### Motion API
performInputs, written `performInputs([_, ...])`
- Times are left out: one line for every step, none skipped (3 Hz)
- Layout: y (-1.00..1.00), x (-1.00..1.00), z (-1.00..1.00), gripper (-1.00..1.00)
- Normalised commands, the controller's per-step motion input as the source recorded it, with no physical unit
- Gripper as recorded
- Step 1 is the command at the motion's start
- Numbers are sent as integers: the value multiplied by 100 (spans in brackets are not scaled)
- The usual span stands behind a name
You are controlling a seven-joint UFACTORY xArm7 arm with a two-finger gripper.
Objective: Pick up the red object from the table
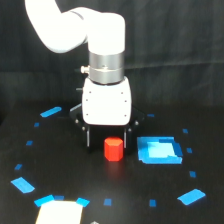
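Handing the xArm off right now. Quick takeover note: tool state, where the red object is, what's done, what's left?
Tool: lowered over the table, fingers open and straddling the red object.
Red object: looks still on the table, between the fingers, just to the exterior view's left of the blue square patch.
Done: approach and alignment.
Left: close on the red object, confirm the grip, lift.

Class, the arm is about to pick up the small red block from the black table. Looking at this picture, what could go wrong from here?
1. The open gripper straddles the small red-orange faceted block, which looks nearer the finger on the exterior view's right; closing could nudge or tip it.
2. The fingers reach down near the black matte table; descending further might scrape it.
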Motion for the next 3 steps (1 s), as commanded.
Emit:
performInputs([-6, -4, -55, -100])
performInputs([5, 6, -27, -96])
performInputs([17, 19, -33, -100])
